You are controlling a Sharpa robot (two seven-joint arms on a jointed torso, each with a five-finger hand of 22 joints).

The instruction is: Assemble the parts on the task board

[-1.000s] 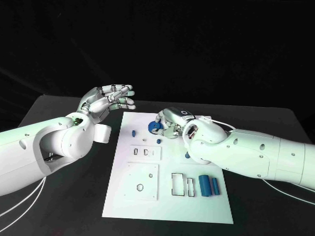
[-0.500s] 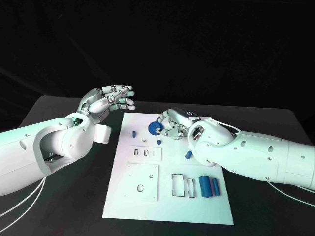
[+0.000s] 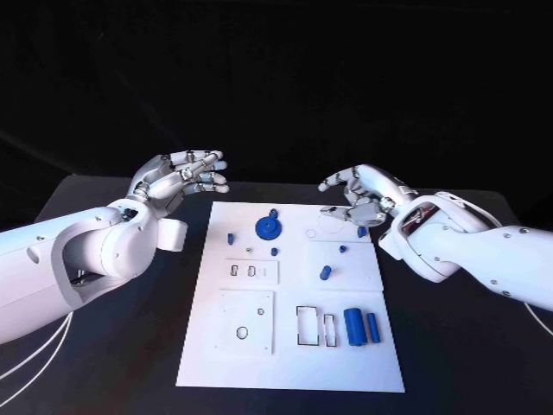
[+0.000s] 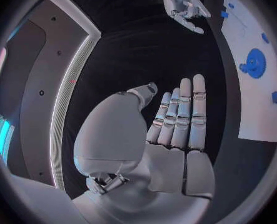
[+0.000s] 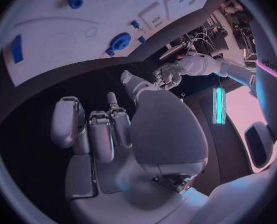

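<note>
The gear (image 3: 268,227) sits near the board's (image 3: 289,363) far edge; cylinders (image 3: 361,326) near the right edge lie loose. Both hands, left (image 3: 180,179) and right (image 3: 361,196), hover empty, fingers apart.

The black table (image 3: 115,346) carries the white task board (image 3: 295,367), lying flat at its middle

A robotics lab: black-draped table (image 3: 476,346), dark backdrop, white task board (image 3: 289,363) with blue parts (image 3: 358,326).
</note>
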